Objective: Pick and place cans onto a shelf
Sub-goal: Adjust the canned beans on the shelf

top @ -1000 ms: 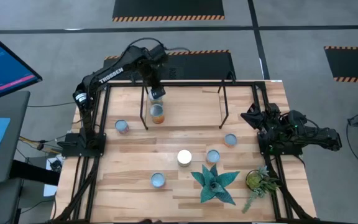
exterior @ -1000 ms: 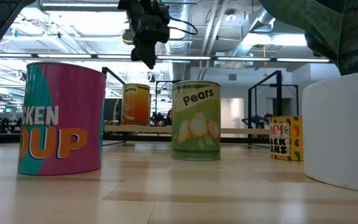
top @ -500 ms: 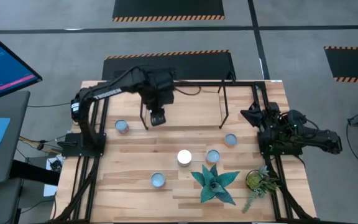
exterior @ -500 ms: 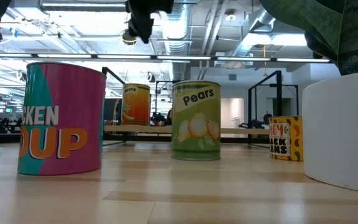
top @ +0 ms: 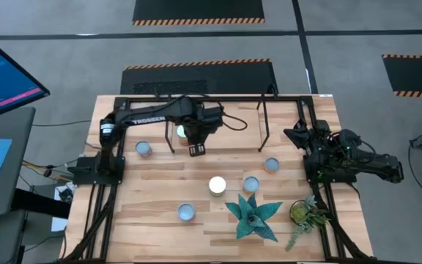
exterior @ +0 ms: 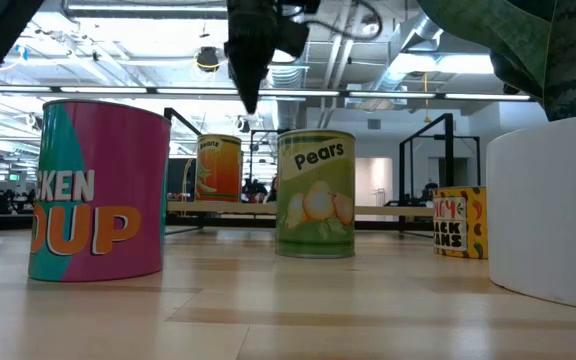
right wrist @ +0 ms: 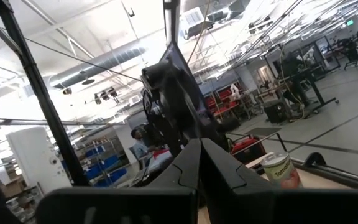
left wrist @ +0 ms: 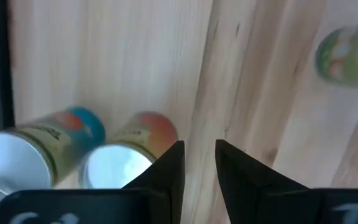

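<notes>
My left hand (top: 195, 149) hangs above centre of the high view with its fingers (left wrist: 169, 168) almost together, gripping nothing. Just upper left of it, two cans (left wrist: 129, 158) stand side by side on the shelf (top: 226, 125). Lower down, the other cans (top: 250, 184) sit scattered on the worktop (top: 152, 194). My right hand (top: 297, 137) waits folded at the right edge, fingers pressed together.
</notes>
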`<act>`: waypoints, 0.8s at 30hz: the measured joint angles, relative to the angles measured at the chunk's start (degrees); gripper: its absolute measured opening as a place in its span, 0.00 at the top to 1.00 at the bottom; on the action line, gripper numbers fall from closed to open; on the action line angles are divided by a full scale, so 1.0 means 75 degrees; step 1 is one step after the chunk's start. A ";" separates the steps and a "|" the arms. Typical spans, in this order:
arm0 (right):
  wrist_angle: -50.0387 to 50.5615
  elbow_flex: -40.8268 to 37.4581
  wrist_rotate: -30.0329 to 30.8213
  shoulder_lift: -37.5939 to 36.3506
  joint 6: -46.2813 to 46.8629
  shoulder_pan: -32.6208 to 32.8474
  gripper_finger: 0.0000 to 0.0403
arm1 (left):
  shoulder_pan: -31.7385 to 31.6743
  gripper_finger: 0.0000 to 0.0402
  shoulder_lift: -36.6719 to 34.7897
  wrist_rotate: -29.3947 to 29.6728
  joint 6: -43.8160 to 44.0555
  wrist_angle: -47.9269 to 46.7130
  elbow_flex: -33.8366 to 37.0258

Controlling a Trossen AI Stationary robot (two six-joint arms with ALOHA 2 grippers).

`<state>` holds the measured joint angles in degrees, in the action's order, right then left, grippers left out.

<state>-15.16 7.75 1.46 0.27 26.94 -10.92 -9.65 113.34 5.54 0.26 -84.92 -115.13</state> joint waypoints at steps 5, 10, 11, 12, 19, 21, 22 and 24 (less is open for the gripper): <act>0.0006 0.0000 -0.0007 0.0001 0.0000 0.0000 0.91 | 0.0006 0.81 0.0171 0.0183 0.0096 -0.0331 -0.0003; 0.0012 0.0000 -0.0010 0.0000 0.0000 0.0000 0.91 | -0.0004 0.81 0.0166 0.0306 0.0322 -0.0362 -0.0009; 0.0015 0.0000 -0.0013 0.0001 0.0000 0.0000 0.91 | -0.0006 0.81 0.0163 0.0208 0.0310 -0.0433 -0.0008; 0.0015 0.0000 -0.0014 0.0000 0.0000 0.0000 0.91 | -0.0004 0.81 0.0179 0.0140 0.0272 -0.0421 0.0008; 0.0077 0.0000 -0.0027 -0.0002 -0.0004 0.0001 0.91 | 0.0063 0.81 0.0628 0.0138 0.0139 -0.0408 0.0025; 0.0113 0.0000 -0.0027 -0.0002 0.0000 0.0000 0.91 | 0.0058 0.81 0.0735 0.0271 0.0115 -0.0350 0.0029; 0.0146 0.0000 -0.0027 -0.0002 0.0000 0.0000 0.91 | 0.0051 0.81 0.0756 0.0376 0.0127 -0.0398 0.0043; 0.0158 0.0000 -0.0025 -0.0002 0.0000 0.0000 0.91 | 0.0027 0.81 0.0730 0.0593 0.0129 -0.0478 0.0030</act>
<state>-13.97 7.75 1.28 0.25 26.94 -10.91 -9.45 118.82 9.99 1.23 -88.51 -114.90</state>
